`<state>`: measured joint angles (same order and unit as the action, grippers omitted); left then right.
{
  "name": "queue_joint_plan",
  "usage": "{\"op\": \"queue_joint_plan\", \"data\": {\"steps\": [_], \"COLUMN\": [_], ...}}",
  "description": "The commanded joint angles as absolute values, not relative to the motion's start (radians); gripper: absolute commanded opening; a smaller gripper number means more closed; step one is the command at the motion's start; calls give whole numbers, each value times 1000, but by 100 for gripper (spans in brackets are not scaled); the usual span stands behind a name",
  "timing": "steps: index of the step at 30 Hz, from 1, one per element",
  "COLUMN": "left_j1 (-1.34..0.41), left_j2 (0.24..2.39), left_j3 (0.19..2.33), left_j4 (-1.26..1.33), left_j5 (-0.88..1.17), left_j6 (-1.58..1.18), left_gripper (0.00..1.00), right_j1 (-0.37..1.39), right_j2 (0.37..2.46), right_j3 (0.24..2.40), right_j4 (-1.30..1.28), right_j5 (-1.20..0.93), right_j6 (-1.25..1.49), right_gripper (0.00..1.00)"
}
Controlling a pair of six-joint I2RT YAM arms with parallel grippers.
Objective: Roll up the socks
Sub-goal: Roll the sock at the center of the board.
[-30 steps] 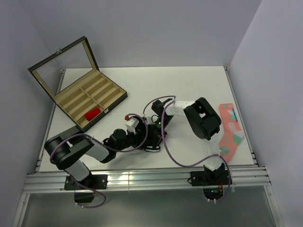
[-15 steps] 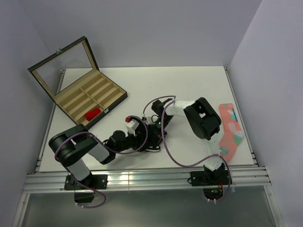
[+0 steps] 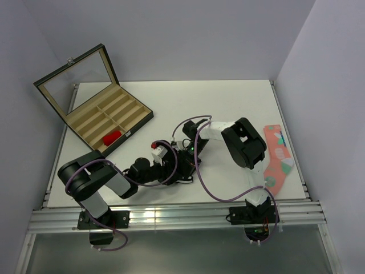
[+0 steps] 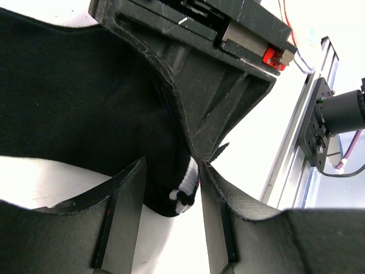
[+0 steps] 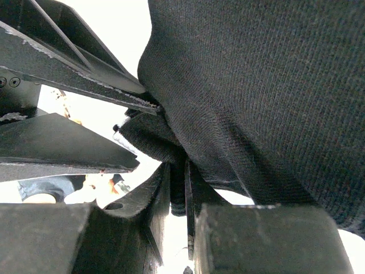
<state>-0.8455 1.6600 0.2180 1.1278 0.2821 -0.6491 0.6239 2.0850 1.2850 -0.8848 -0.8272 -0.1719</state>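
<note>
Black sock (image 4: 85, 114) is mid-frame on the worktop (image 3: 228, 103). The left jaws are open round its white-striped end and the right jaws are pinching a fold of it. Red sock (image 3: 112, 137) sits in the lowest compartment of the open wooden box (image 3: 108, 111), upper left. Pink sock (image 3: 278, 154) lies far right.

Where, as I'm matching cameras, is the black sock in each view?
Top: black sock at centre, mostly hidden.
Left wrist: fills the upper left, cuff inside the left gripper.
Right wrist: fills the upper right, fold pinched by the right gripper.
Shared landmark: right gripper, at the sock in all three.
</note>
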Motion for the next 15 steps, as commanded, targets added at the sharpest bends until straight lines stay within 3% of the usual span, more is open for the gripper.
{"op": "queue_joint_plan", "data": {"steps": [1,8,13,15], "left_j1": [-844,-844,-844,-845], "left_j2": [1638,1655,1658,1657], "left_j3": [239,262,281,276], "left_j4": [1109,1060,1003,985], "left_j5": [330,324,305,296], "left_j6": [-635,-630,-638,-652], "left_gripper": [48,39,6,0], "right_j1": [634,635,634,634], "right_j2": [2122,2108,2086,2068], "right_j3": [1292,1302,1289,1281], "right_j4": [-801,-802,-784,-770], "right_j5": [-657,-661,-652,-647], "right_j6": [-201,-192,-183,-179], "right_gripper": [17,17,17,19]}}
